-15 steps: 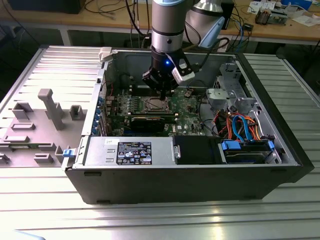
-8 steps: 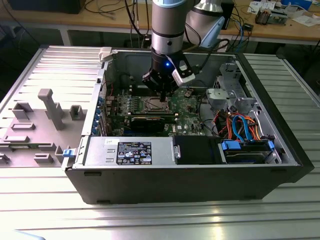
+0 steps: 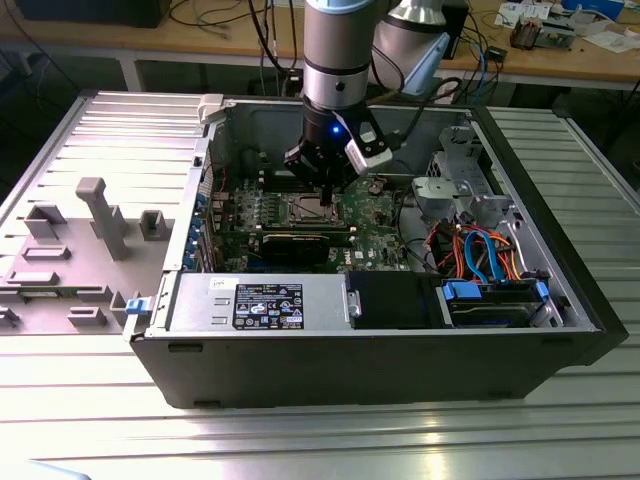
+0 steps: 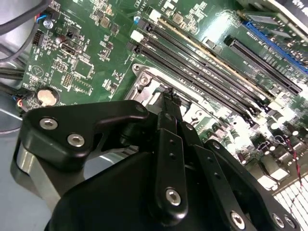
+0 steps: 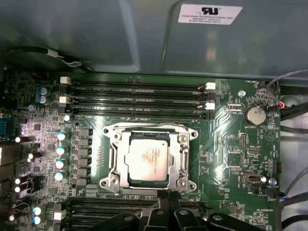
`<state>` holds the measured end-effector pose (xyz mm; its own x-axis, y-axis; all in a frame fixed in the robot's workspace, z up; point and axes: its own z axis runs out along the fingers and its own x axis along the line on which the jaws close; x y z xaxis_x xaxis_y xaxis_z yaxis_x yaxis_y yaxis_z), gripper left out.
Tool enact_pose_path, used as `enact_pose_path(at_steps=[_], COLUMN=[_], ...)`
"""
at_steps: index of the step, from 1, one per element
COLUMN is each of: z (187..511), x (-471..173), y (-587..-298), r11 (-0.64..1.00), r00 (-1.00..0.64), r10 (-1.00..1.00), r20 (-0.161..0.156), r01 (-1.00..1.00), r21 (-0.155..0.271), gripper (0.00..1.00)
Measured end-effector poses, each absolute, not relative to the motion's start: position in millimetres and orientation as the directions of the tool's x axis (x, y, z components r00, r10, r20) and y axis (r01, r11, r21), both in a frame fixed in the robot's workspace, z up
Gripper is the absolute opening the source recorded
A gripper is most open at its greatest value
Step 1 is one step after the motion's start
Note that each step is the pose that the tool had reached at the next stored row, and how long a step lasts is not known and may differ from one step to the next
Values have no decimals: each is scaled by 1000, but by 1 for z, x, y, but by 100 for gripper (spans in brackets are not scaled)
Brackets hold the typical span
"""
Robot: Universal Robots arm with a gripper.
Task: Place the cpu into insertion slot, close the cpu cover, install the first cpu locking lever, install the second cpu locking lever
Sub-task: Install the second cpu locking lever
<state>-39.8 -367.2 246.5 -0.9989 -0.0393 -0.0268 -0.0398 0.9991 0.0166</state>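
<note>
The claw (image 3: 325, 190) hangs inside the open computer case (image 3: 400, 350), its black fingers (image 4: 168, 159) pressed together with nothing between them, tips just beside the insertion slot (image 5: 150, 159). The cpu (image 5: 147, 161) already sits in that slot, the cpu cover (image 5: 182, 159) lying flat around it. The case rests on a ribbed metal worktop (image 3: 300, 440); cluttered benches stand behind. In the first wrist view, memory slots (image 5: 134, 98) run alongside.

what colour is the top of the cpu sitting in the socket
Silvery-grey metal with faint print, the cpu shows best in the first wrist view.
</note>
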Motion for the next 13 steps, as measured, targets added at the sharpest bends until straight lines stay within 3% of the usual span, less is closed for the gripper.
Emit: enact_pose_path(at_steps=[8, 13], z=[247, 246], x=[-44, -48], y=[-375, -380], r11=[999, 998], r00=[-999, -999], r10=[-37, -37], r20=[-27, -28], r01=[-37, -38], r21=[18, 40], gripper=[11, 11])
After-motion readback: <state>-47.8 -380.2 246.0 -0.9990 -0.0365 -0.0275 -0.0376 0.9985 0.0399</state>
